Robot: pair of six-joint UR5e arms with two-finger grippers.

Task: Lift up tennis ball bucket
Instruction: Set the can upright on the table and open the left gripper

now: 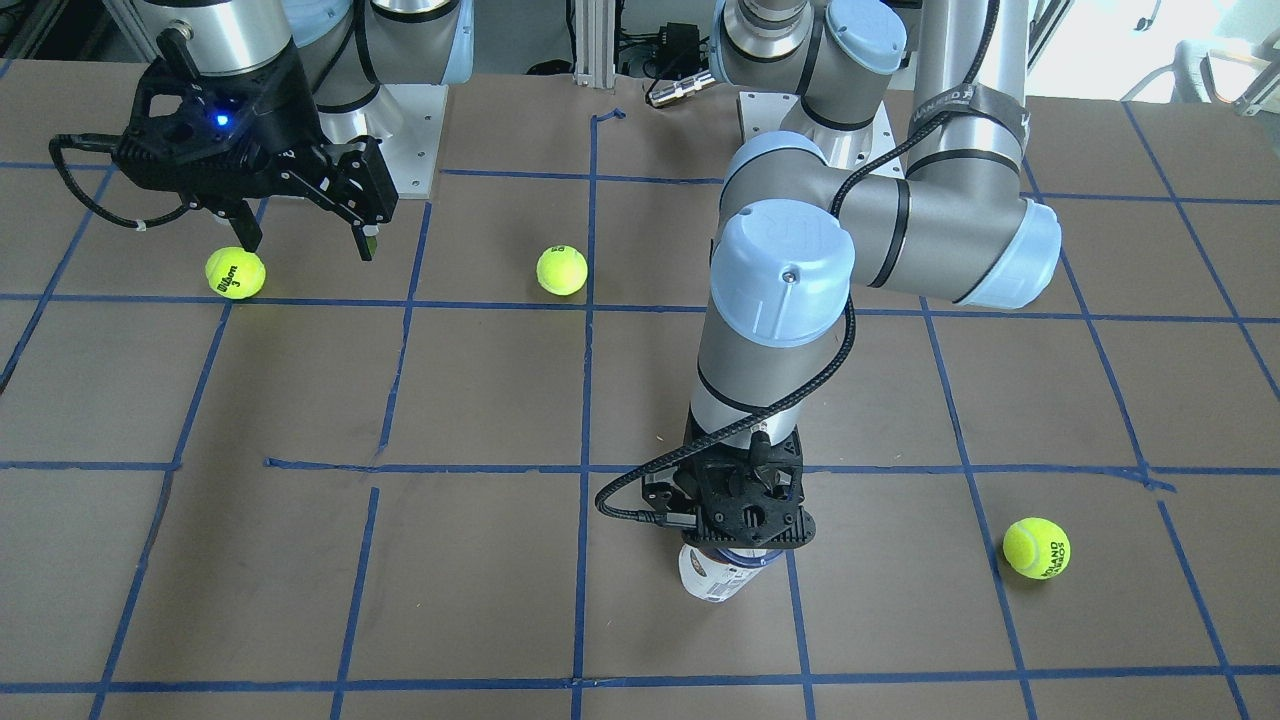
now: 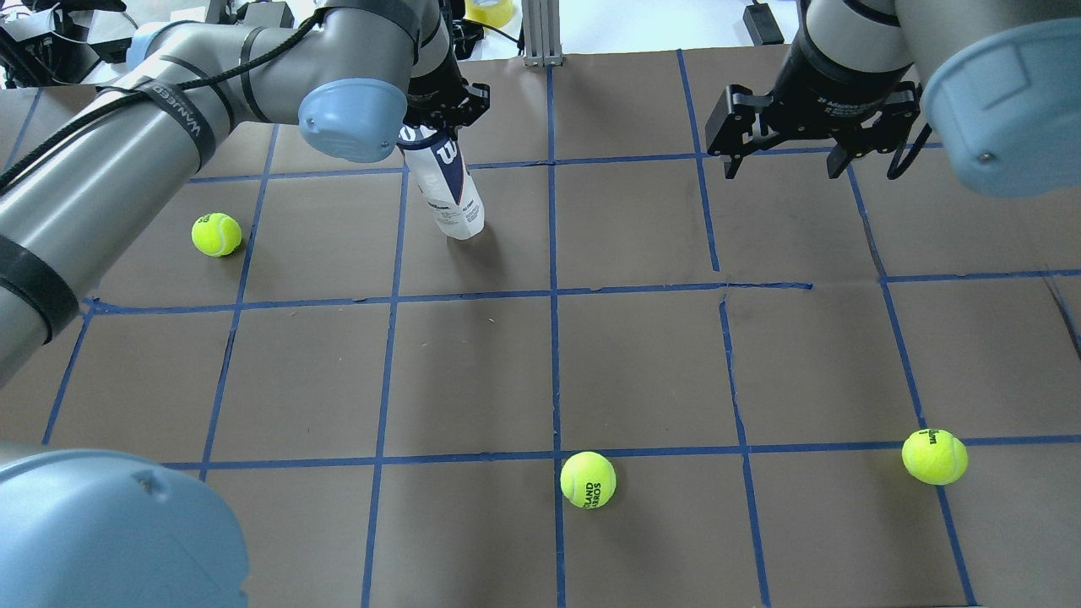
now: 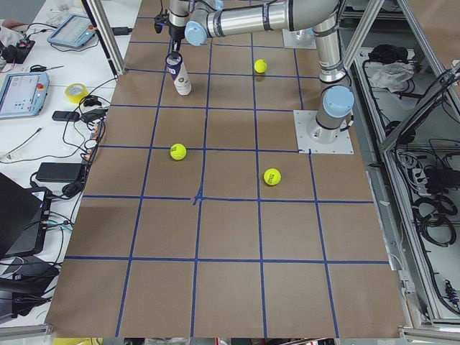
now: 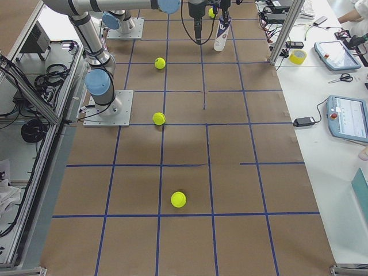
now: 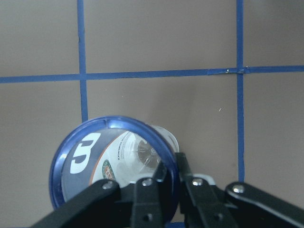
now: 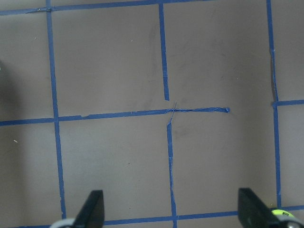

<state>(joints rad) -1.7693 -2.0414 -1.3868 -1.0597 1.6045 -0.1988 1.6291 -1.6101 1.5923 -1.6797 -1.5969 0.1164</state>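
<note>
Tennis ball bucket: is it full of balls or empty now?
Empty. The left wrist view looks down into the tennis ball bucket through its open top to its bare bottom; no ball is inside.

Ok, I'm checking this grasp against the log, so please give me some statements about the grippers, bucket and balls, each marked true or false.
1. The left gripper is shut on the rim of the tennis ball bucket. True.
2. The right gripper holds a ball. False: it is open, with nothing between its fingers.
3. The tennis ball bucket lies on its side. False: it hangs or stands roughly upright under the left gripper.
4. Three loose tennis balls are in view. True.
</note>
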